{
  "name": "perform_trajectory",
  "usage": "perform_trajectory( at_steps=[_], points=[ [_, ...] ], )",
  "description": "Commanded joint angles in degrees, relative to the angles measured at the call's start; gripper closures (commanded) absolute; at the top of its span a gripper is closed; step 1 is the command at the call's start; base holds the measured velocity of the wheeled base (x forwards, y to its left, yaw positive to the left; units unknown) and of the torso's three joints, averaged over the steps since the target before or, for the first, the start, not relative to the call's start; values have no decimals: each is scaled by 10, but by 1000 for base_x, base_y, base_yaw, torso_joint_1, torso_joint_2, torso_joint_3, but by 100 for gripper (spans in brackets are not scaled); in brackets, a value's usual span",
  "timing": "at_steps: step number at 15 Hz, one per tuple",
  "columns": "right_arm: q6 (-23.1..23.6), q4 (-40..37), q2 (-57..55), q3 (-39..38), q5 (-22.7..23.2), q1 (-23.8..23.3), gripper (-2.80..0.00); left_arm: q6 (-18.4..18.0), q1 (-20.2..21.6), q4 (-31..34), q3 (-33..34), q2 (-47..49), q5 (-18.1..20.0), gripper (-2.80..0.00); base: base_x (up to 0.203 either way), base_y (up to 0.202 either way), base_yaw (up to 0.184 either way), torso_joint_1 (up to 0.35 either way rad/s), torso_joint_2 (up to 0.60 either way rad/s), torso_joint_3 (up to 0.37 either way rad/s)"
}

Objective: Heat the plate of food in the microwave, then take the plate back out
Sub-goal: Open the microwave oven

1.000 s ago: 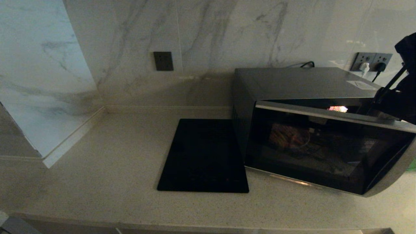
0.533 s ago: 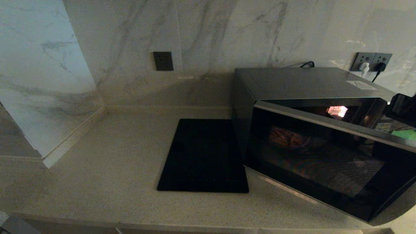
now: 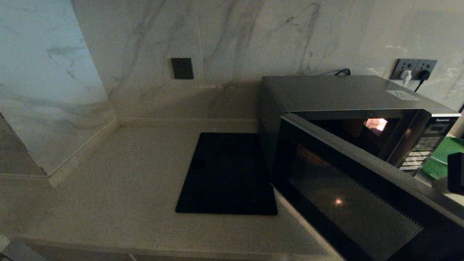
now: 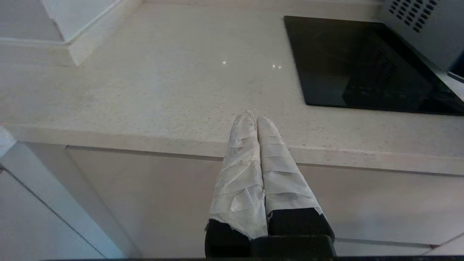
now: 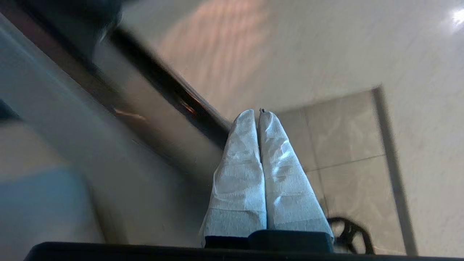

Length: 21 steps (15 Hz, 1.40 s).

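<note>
The silver-grey microwave [image 3: 337,90] stands at the right of the counter with its dark glass door [image 3: 362,203] swung wide open toward me. A lamp glows in the dark cavity. The plate of food does not show clearly; only a faint orange glimmer comes through the door glass. My right gripper [image 5: 258,111] is shut on nothing, its taped fingers close to a dark blurred edge. A dark part of the right arm [image 3: 455,173] shows at the right edge, beyond the door's free end. My left gripper [image 4: 255,117] is shut and parked low at the counter's front edge.
A flat black square slab [image 3: 226,174] lies on the counter left of the microwave. A green tray [image 3: 444,156] sits right of the button panel [image 3: 422,152]. Wall sockets [image 3: 415,69] with a plugged cable are behind. The marble wall juts out at the left.
The microwave door has swung much further open toward me. My right arm has moved from beside the door's top corner to the right edge of the view.
</note>
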<state>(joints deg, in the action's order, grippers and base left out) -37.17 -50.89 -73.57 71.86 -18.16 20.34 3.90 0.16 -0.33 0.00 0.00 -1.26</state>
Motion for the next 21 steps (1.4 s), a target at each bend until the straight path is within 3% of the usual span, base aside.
perform_trajectory(
  at_steps=[1, 10, 16, 21],
  points=[
    [-24, -24, 55, -18, -1, 44, 0, 1, 0, 0, 0, 0, -1, 0, 0, 0, 0, 0, 0, 0],
    [-28, -25, 70, -50, 0, 92, 0, 1, -1, 0, 0, 0, 0, 0, 0, 0, 0, 0, 0, 0],
    [-29, -24, 70, -64, 8, 177, 0, 1, 0, -1, 0, 1, 0, 0, 0, 0, 0, 0, 0, 0],
    [-29, -24, 79, -65, 14, 188, 0, 1, 0, 0, 0, 0, 0, 0, 0, 0, 0, 0, 0, 0]
  ],
)
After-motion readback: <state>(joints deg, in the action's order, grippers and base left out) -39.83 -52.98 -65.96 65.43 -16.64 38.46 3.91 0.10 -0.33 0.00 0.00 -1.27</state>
